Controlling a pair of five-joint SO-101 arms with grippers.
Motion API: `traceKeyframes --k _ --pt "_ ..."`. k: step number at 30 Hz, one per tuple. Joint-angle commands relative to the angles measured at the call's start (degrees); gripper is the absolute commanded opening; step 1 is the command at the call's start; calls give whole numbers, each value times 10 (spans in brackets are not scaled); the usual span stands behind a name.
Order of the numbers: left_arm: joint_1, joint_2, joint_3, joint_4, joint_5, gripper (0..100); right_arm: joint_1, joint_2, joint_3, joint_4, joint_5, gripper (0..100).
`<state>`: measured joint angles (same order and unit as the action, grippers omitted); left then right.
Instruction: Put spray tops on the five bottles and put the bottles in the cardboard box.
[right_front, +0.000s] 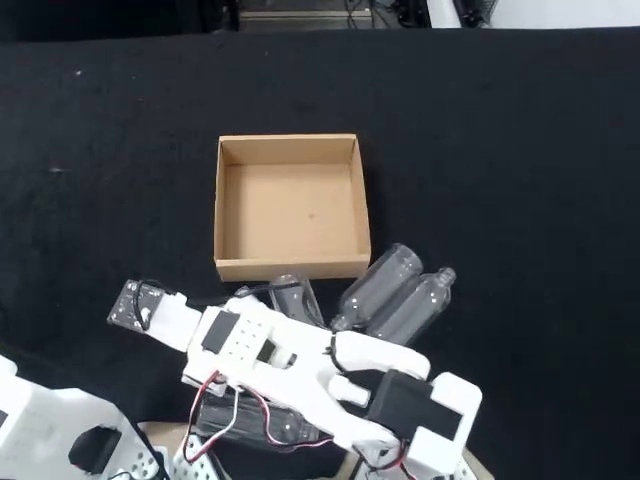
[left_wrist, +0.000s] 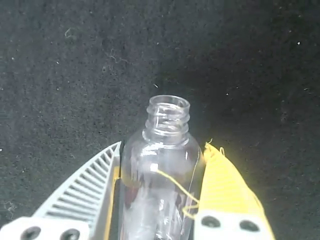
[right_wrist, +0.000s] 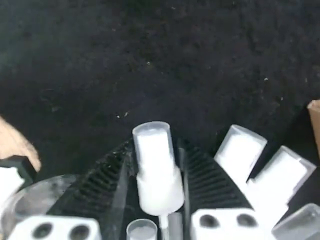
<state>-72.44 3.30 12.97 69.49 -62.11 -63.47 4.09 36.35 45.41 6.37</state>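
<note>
Clamping uncapped bottle (left_wrist: 168, 120) in your left gripper (left_wrist: 162, 146), right gripper (right_wrist: 157, 146) closing on spray top (right_wrist: 155, 172); two spare bottles (right_front: 380, 283) lying just beside cardboard box (right_front: 292, 267).

Cardboard box (right_front: 290, 268): brown, square, open-topped, upright on the black bench (right_front: 520, 150).

Just beside its right front corner, two clear plastic bottles on their sides, touching along their length:
- inner bottle (right_front: 382, 283), closest to the box;
- outer bottle (right_front: 420, 303), neck pointing toward the far right.

Third bottle (right_front: 297, 293): clear, just in front of the box's front wall, partly covered.

Held bottle (left_wrist: 162, 170): clear, threaded neck open, gripped at the shoulder between the left fingers (left_wrist: 85, 192).

Spray top (right_wrist: 156, 175): white with a clear cap, between the closing right fingers (right_wrist: 210, 175).

Two further spray tops (right_wrist: 240, 150): white, lying close beside it.
</note>
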Motion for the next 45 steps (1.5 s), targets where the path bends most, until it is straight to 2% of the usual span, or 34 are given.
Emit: traceKeyframes --k 1,4,9,15,19,22,28,34,37,41,45 --pt "-5 -34 -11 -2 1 30 -6 -12 -45 12 0 66" --pt "-6 -34 -11 -2 1 30 6 -54 -87 58 1 8" --pt "11 -34 -7 -1 18 30 77 -145 -184 129 1 11" --pt "72 -44 -15 -6 121 30 143 -240 -342 207 1 11" --pt "117 -91 4 -11 200 30 176 -277 -451 236 -5 11" --pt "153 -156 43 -47 261 30 200 -282 -518 242 -5 11" --pt "244 -328 180 -136 394 30 229 -264 -589 240 -18 11" --pt "343 -509 314 -241 535 29 287 -253 -637 184 -135 11" --pt "400 -590 351 -271 598 29 298 -253 -642 123 -164 11" --pt "488 -695 392 -278 650 29 295 -255 -640 55 -164 11" --pt "572 -795 412 -288 654 30 298 -263 -648 52 -165 11"
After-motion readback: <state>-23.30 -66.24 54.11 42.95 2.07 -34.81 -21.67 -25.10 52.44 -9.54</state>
